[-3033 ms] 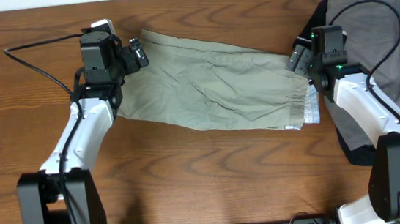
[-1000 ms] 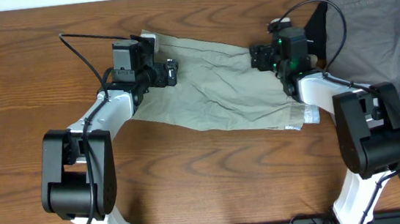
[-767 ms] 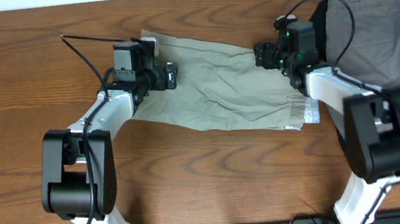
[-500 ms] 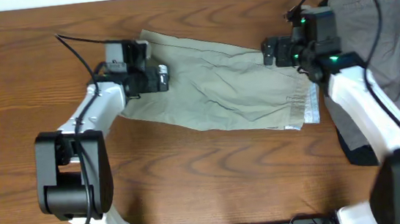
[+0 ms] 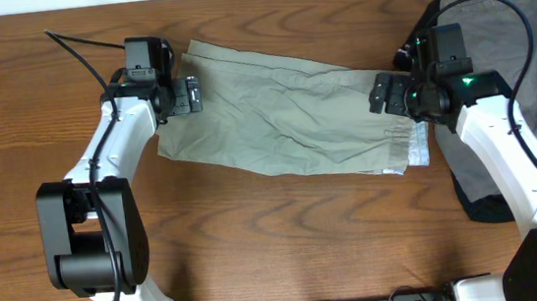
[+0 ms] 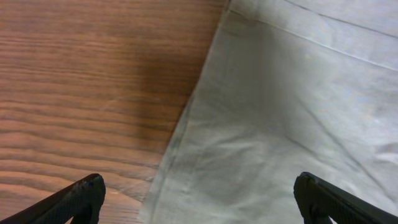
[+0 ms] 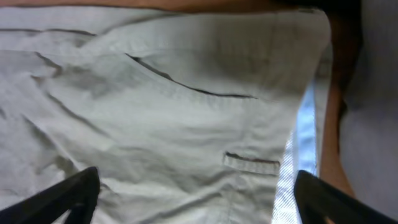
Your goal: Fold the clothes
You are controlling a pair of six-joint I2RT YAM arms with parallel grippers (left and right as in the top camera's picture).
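The khaki-beige shorts (image 5: 285, 119) lie flat across the middle of the table, folded lengthwise, waistband with white lining (image 5: 416, 144) at the right. My left gripper (image 5: 187, 94) is open and empty over the shorts' left hem edge; the left wrist view shows the cloth (image 6: 298, 106) and its edge on the wood between the spread fingertips (image 6: 84, 193). My right gripper (image 5: 385, 93) is open and empty above the waistband end; the right wrist view shows a pocket slit (image 7: 186, 84), a belt loop (image 7: 252, 163) and the striped white lining (image 7: 292, 168).
Grey shorts (image 5: 505, 39) lie on a black garment (image 5: 470, 185) at the right edge, partly under my right arm. Bare wooden table (image 5: 287, 238) runs along the front and at the left (image 6: 81, 81).
Both arms have just drawn outward: the left gripper moved left to the hem edge, the right gripper moved right to the waistband end. The shorts have not moved.
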